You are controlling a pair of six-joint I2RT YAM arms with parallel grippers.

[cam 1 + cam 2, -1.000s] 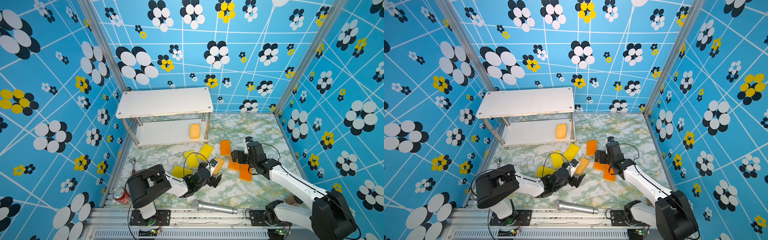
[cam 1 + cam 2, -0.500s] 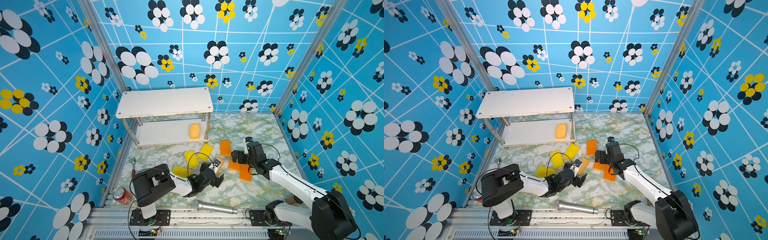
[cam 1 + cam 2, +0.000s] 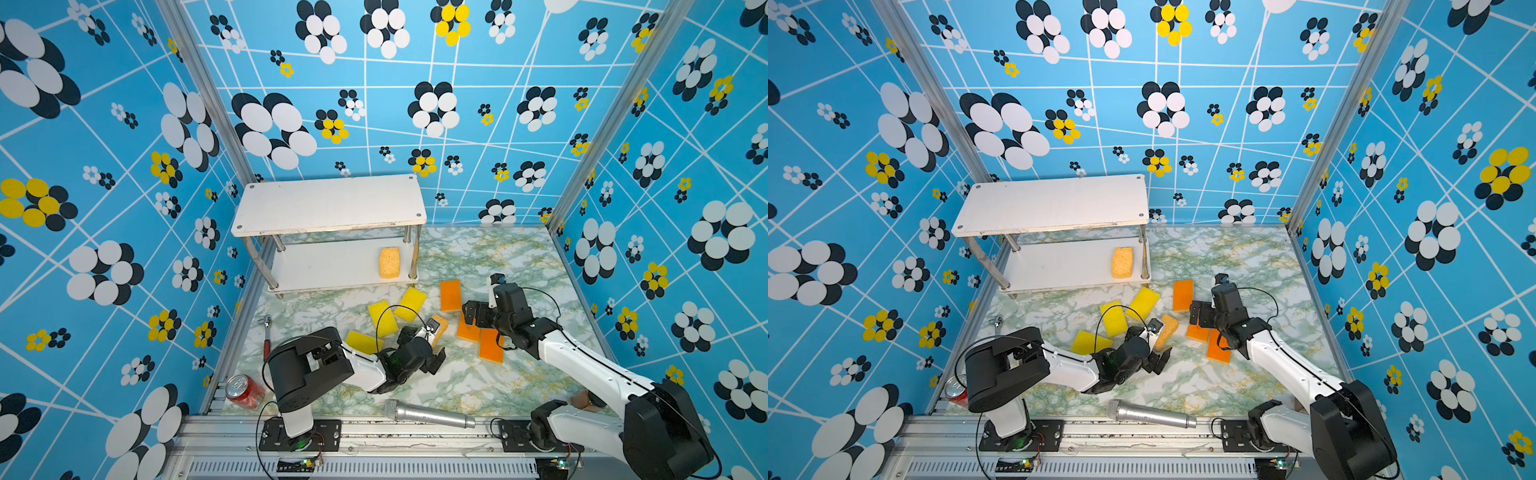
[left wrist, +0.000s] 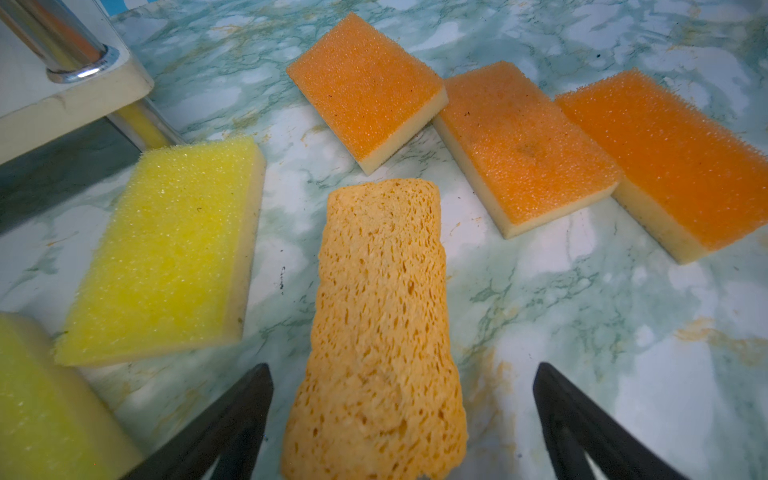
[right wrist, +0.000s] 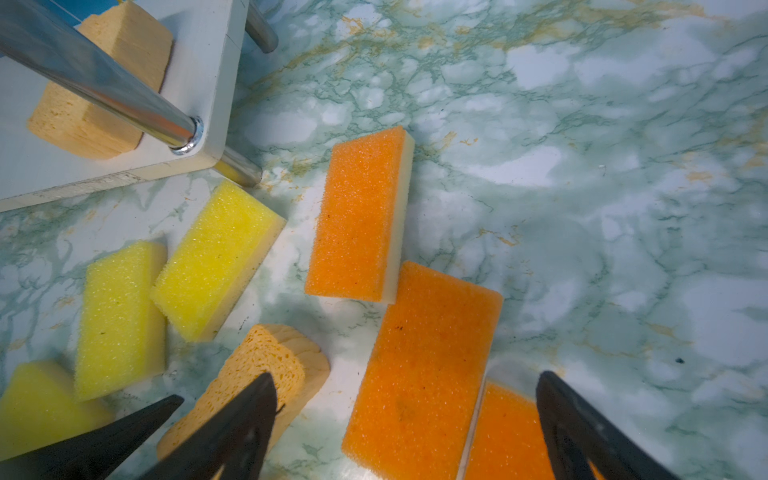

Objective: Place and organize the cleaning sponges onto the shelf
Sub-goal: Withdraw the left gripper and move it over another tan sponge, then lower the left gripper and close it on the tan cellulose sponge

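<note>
The tan sponge (image 4: 374,291) is lying near the table's middle, beside a yellow sponge (image 4: 166,249). The left gripper (image 4: 401,368) is straddling its near end, jaws wide and not touching. I'd be sliding farther in before squeezing, since it looks soft. The right gripper (image 5: 405,375), also spread, is hanging over the orange sponges (image 5: 424,365). The shelf (image 3: 328,203) is standing toward the back-left corner.

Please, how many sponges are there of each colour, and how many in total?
Yellow sponges: 3
Orange sponges: 3
Tan porous sponges: 2, one of them on the shelf
Total: 8
</note>
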